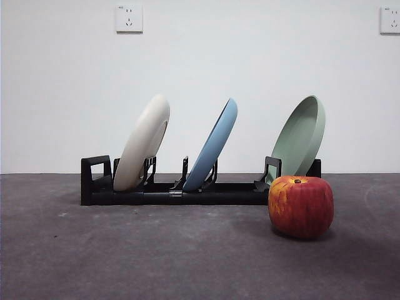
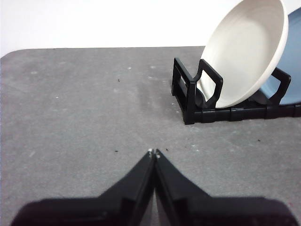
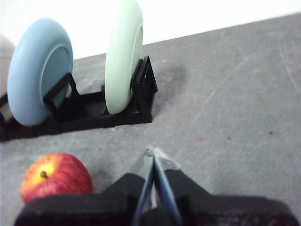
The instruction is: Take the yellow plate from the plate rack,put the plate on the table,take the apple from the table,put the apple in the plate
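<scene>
Still racked, the yellow plate (image 1: pixel 144 141) leaned in the plate rack's (image 1: pixel 181 192) end slot nearest the loop piece; the apple (image 1: pixel 300 205) sat on the desk (image 1: pixel 156 256) before the other end. I saw both tools, left (image 2: pixel 154 153) and right (image 3: pixel 153 151), pinched together, empty, over bare desk.

From my station I see a plain, matte white wall (image 1: pixel 200 81) filling the back of the front view. Two white square wall sockets are mounted high on it, one (image 1: pixel 129 19) left of centre, the other (image 1: pixel 390 20) cut by the right edge. Light is even and soft, throwing faint shadows. The wall meets the surface below in a straight, level line.
</scene>
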